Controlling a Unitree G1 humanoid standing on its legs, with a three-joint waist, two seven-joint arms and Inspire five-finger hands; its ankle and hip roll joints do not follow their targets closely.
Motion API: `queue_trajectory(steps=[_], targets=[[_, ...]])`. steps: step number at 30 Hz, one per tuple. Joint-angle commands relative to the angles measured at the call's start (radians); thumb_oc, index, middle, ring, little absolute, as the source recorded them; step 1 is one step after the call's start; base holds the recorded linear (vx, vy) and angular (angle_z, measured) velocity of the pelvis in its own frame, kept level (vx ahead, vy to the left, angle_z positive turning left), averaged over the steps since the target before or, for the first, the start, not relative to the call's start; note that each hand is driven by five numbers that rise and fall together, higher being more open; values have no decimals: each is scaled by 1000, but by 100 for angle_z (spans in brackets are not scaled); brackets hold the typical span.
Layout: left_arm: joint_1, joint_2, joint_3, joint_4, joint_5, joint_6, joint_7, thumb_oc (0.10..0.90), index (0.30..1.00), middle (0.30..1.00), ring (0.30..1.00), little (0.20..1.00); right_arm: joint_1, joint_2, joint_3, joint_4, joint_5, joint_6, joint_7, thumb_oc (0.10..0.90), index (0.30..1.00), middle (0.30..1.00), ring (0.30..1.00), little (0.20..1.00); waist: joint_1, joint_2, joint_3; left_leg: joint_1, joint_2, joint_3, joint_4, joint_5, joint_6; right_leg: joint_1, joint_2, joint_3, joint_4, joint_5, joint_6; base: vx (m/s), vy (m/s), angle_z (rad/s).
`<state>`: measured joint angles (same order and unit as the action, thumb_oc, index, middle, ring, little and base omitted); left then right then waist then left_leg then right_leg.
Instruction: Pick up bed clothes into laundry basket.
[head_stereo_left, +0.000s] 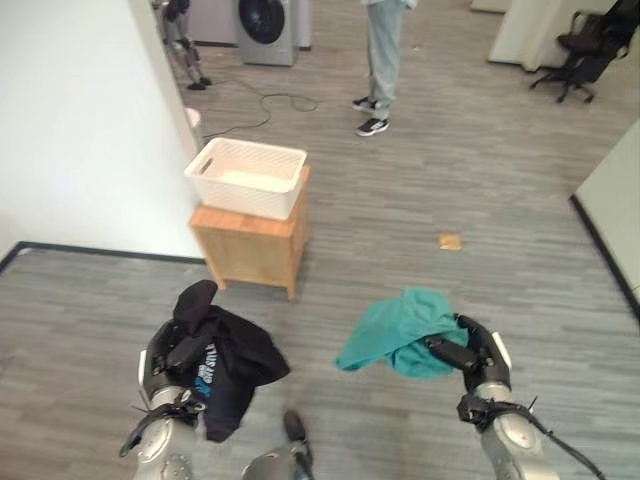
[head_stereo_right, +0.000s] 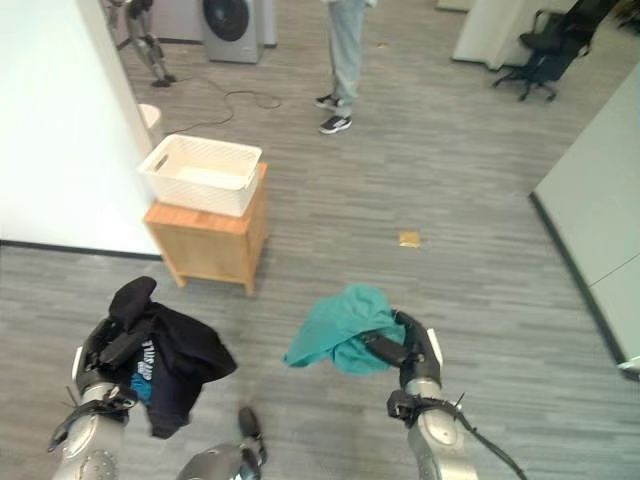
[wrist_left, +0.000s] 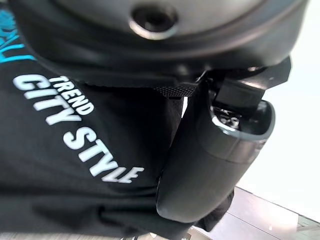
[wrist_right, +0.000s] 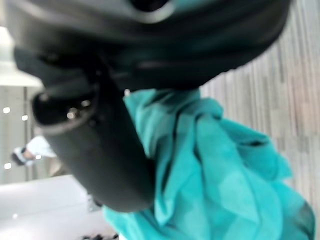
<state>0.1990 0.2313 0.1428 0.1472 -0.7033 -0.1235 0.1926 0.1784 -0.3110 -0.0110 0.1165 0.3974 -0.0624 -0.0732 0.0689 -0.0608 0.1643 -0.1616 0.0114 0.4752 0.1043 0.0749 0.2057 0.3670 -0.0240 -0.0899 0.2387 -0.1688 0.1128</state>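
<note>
Left eye view: left hand clamped on a black printed cotton garment, which hangs low toward the grey plank floor. Right hand closed round a teal crumpled cloth, a loose flap trailing out to the robot's left. White slatted plastic laundry basket sits on a small wooden cabinet, well ahead of both hands. A person stands beyond it.

Right eye view: same layout. A small tan scrap lies on the floor between cloth and person. Risk: both loads still far from the basket, so a hanging hem could likely drag or snag underfoot on the approach.

Left wrist view: thumb pressed over the black fabric. The hold looks firm, but much of the bulk hangs free and could slide out.

Right wrist view: thumb across bunched teal folds. The pinch looks shallow, so the thin cloth may slip during a lift over the basket rim.
</note>
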Motion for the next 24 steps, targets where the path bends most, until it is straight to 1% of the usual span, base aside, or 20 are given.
queue_trajectory(steps=[1, 2, 3, 4, 5, 7, 8, 9, 10, 11, 12, 13, 15, 16, 19, 20, 21, 22, 23, 24], targets=[[-155, 74, 60, -167, 72, -150, -16, 400, 300, 300, 300, 300, -72, -58, -88, -144, -17, -110, 7, 400, 300, 300, 300, 300, 8, 17, -58, 17, 108, -81, -46, 79, -236, -175, -185, 45, 286, 343, 92, 375, 183, -15], [-179, 90, 50, -166, 72, -158, -21, 400, 300, 300, 300, 300, -81, -60, -95, -141, -32, -114, 3, 400, 300, 300, 300, 300, -20, 27, -29, 36, 98, -110, -31, 57, -225, -266, -136, 115, 402, 379, 86, 540, 187, 57], [-200, 111, 37, -162, 100, -162, -21, 400, 300, 300, 300, 300, -84, -72, -114, -154, -78, -119, -20, 400, 300, 300, 300, 300, -60, 56, -9, 103, 82, -162, -40, 7, -202, -367, -86, 159, 469, 311, 59, 394, 104, 86], [-204, 110, 37, -160, 101, -162, -20, 400, 300, 300, 300, 300, -86, -72, -114, -155, -80, -118, -21, 400, 300, 300, 300, 300, -59, 57, -8, 98, 84, -162, -37, 6, -201, -376, -85, 160, 480, 308, 58, 561, 99, 120], [-233, 117, 23, -152, 118, -158, -23, 400, 300, 300, 300, 300, -71, -71, -149, -168, -73, -131, -31, 400, 300, 300, 300, 300, -108, 73, 7, 168, 53, -223, -68, -20, -202, -484, -83, 180, 399, 188, 14, 269, 17, 127], [-235, 117, 22, -151, 118, -159, -23, 400, 300, 300, 300, 300, -71, -72, -149, -169, -73, -131, -31, 400, 300, 300, 300, 300, -114, 77, 8, 168, 56, -230, -71, -15, -203, -479, -81, 172, 392, 192, 12, 269, -11, 99], [-252, 108, 7, -146, 91, -160, -43, 400, 300, 300, 300, 300, -64, -86, -180, -168, -74, -132, -28, 400, 300, 300, 300, 300, -149, 73, 5, 204, 37, -285, -93, -30, -216, -484, -56, 216, 213, 122, 1, 492, -136, 127], [-273, 102, -9, -119, 79, -158, -54, 400, 300, 300, 300, 300, -59, -116, -207, -171, -79, -135, -24, 400, 300, 300, 300, 300, -173, 50, -8, 234, 10, -333, -113, -67, -224, -475, -44, 295, -77, 112, 15, 591, -171, 143], [-285, 105, -20, -108, 83, -158, -51, 400, 300, 300, 300, 300, -53, -132, -223, -180, -85, -134, -27, 400, 300, 300, 300, 300, -181, 42, -14, 250, 4, -351, -127, -78, -227, -463, -48, 311, -153, 135, 32, 344, -125, 143], [-286, 105, -22, -106, 83, -158, -51, 400, 300, 300, 300, 300, -52, -132, -224, -180, -85, -134, -26, 400, 300, 300, 300, 300, -182, 43, -14, 252, 3, -354, -129, -78, -226, -454, -50, 307, -166, 139, 33, 172, -120, 114], [-288, 102, -29, -99, 118, -145, -32, 400, 300, 300, 300, 300, -51, -148, -233, -183, -90, -135, -25, 400, 300, 300, 300, 300, -170, 28, -25, 255, 5, -377, -116, -86, -223, -426, -51, 294, -132, 137, 30, 170, -209, 134], [-263, 83, -17, -105, 98, -144, -57, 400, 300, 300, 300, 300, -70, -169, -230, -184, -90, -127, -16, 400, 300, 300, 300, 300, -156, 11, -30, 270, 17, -358, -113, -96, -233, -409, -70, 256, -165, 168, 33, 164, -216, 121], [-234, 73, -2, -104, 82, -144, -85, 400, 300, 300, 300, 300, -80, -196, -259, -179, -79, -130, -1, 400, 300, 300, 300, 300, -140, 1, -46, 271, 29, -373, -94, -101, -244, -373, -50, 253, -194, 164, 16, 204, -312, 94], [-224, 66, 8, -94, 76, -149, -82, 400, 300, 300, 300, 300, -109, -228, -276, -178, -59, -146, -2, 400, 300, 300, 300, 300, -131, -11, -49, 239, 39, -406, -19, -93, -265, -338, -42, 224, -229, 171, -10, 218, -390, 67], [-224, 49, 4, -82, 51, -143, -88, 400, 300, 300, 300, 300, -117, -266, -296, -191, -27, -160, 6, 400, 300, 300, 300, 300, -119, -37, -25, 157, 61, -416, 172, -58, -300, -253, -33, 182, -269, 148, -49, 125, -218, 25], [-230, 49, -3, -79, 46, -142, -88, 400, 300, 300, 300, 300, -109, -277, -307, -187, -22, -161, 5, 400, 300, 300, 300, 300, -119, -44, -16, 131, 71, -399, 209, -31, -305, -231, -32, 170, -272, 142, -59, 115, -131, 47], [-248, 56, -24, -76, 41, -138, -92, 400, 300, 300, 300, 300, -100, -293, -328, -182, -17, -164, -14, 400, 300, 300, 300, 300, -128, -51, -2, 79, 112, -342, 213, 8, -308, -206, -32, 132, -270, 129, -69, 169, -106, 102], [-263, 71, -31, -75, 54, -136, -93, 400, 300, 300, 300, 300, -89, -301, -341, -184, -9, -165, -15, 400, 300, 300, 300, 300, -130, -50, -5, 61, 125, -293, 135, 2, -303, -193, -35, 109, -275, 115, -69, 141, -65, 127], [-263, 70, -32, -75, 55, -136, -93, 400, 300, 300, 300, 300, -89, -302, -342, -184, -9, -165, -15, 400, 300, 300, 300, 300, -130, -51, -7, 63, 122, -293, 130, 5, -302, -193, -37, 108, -276, 115, -68, 179, 10, 102], [-263, 78, -32, -75, 64, -135, -91, 400, 300, 300, 300, 300, -86, -306, -341, -189, -11, -164, -13, 400, 300, 300, 300, 300, -129, -44, -13, 66, 120, -272, 56, 12, -300, -188, -35, 95, -282, 107, -62, 153, 43, 41]])
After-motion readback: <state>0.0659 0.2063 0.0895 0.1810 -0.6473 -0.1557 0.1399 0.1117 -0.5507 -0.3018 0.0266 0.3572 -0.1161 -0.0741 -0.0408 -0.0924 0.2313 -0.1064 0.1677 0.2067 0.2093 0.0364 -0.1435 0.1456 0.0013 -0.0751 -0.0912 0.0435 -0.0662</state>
